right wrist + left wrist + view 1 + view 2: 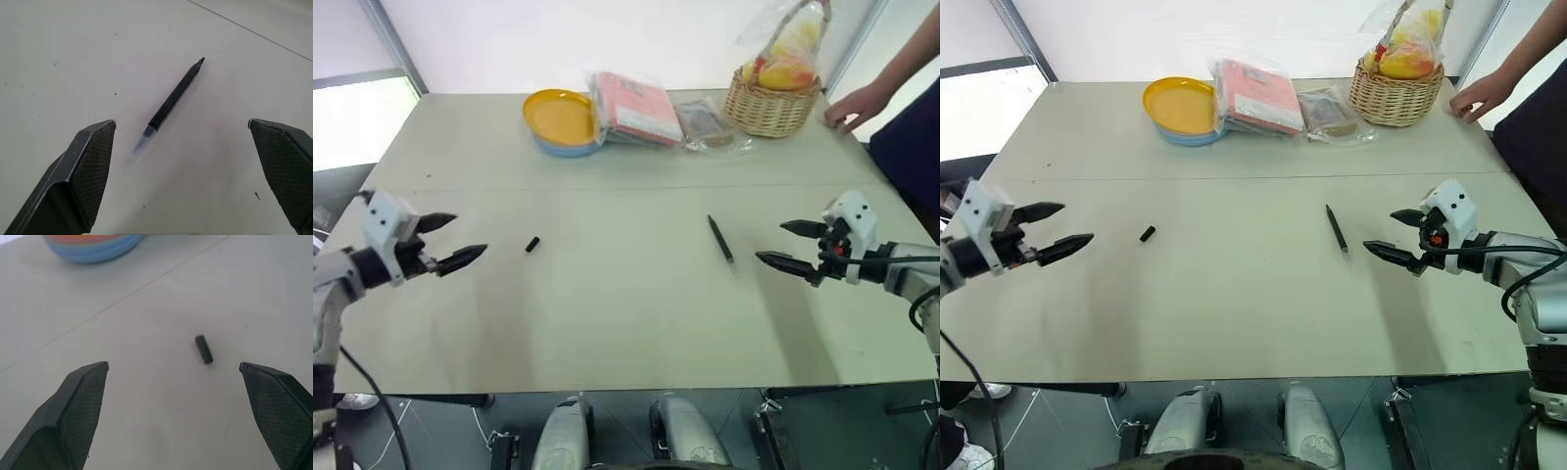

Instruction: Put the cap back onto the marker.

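Right gripper (1393, 235), jaws gaping wide and empty, is hanging just beside the marker (1336, 229), probably tip-toward it; left gripper (1056, 229), equally wide, is facing the cap (1147, 234).

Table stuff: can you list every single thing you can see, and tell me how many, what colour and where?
cap: one, black, lying on the table in front of the left gripper
marker: one, dark grey-black, lying uncapped on the table in front of the right gripper
plates: a small stack, yellow on top, blue beneath, far side of the table
packet: one, red and white in clear wrap, beside the plates
small bag: one, clear with brown contents, between packet and basket
basket: one, woven tan, holding bagged yellow-orange fruit, far right
table: one, pale grey-green
person's hand: one, resting beside the basket
left gripper: one, black fingers, open
right gripper: one, black fingers, open
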